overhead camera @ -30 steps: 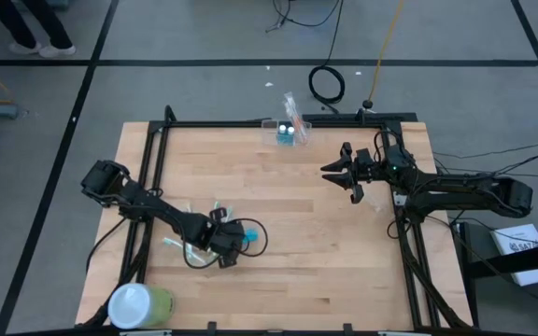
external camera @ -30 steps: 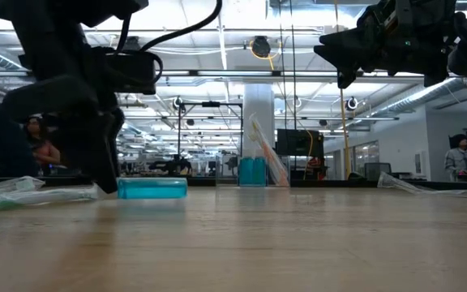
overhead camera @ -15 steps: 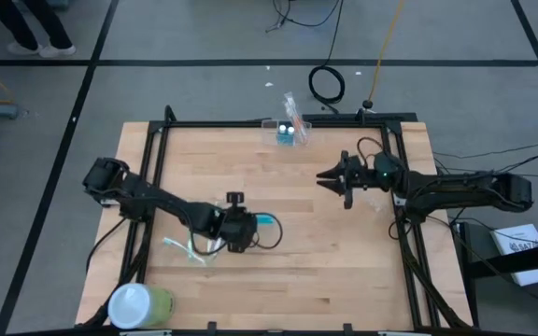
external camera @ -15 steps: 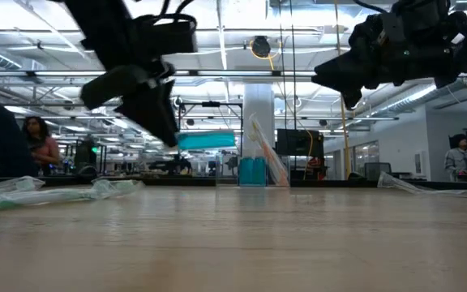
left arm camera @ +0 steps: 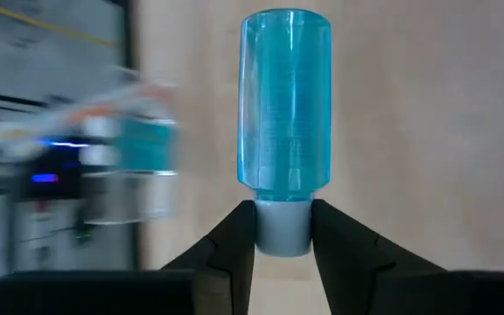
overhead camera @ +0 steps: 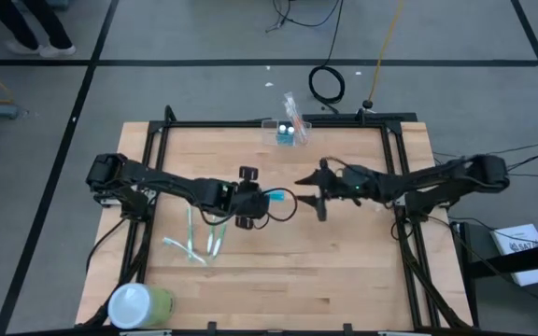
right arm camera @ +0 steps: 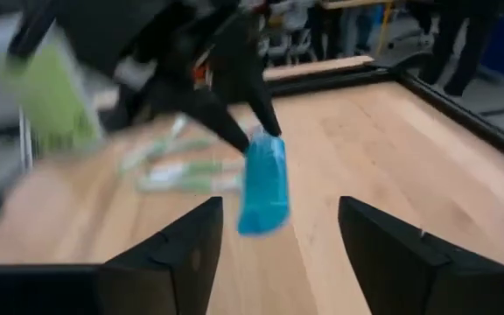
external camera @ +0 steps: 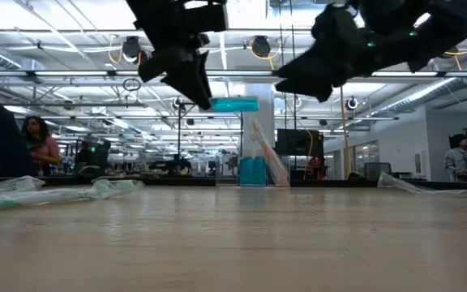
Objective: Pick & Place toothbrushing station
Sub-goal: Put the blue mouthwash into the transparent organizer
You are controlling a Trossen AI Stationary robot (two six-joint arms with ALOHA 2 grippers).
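My left gripper (overhead camera: 258, 198) is shut on a small clear-blue bottle (overhead camera: 275, 198) with a pale grey cap, held high over the table's middle; the bottle also shows in the low view (external camera: 233, 104). My right gripper (overhead camera: 308, 194) is open just right of the bottle and faces its free end (right arm camera: 263, 184) without touching it. The toothbrushing station (overhead camera: 290, 132), a small clear holder with two blue bottles and a wrapped toothbrush in it, stands on its base at the table's far edge (external camera: 254, 169). My left gripper pinches the bottle's pale grey cap (left arm camera: 283, 229) between its two fingers. The fingers slant down from the table's left, at an angle to the bottle. The bottle is lifted clear of the table, lies level, and its blue body (left arm camera: 284, 96) sticks out toward the table's right.
Wrapped green toothbrushes (overhead camera: 197, 243) lie left of centre on the table. A big green cylinder with a white lid (overhead camera: 139, 304) stands at the near left corner. A clear wrapper (external camera: 428, 188) lies near the right edge. People show in the room beyond.
My left gripper has lifted the blue bottle off the table beside the wrapped toothbrushes and carried it up and toward the table's right, level all the way. My right gripper has gone toward the table's left, toward the bottle.
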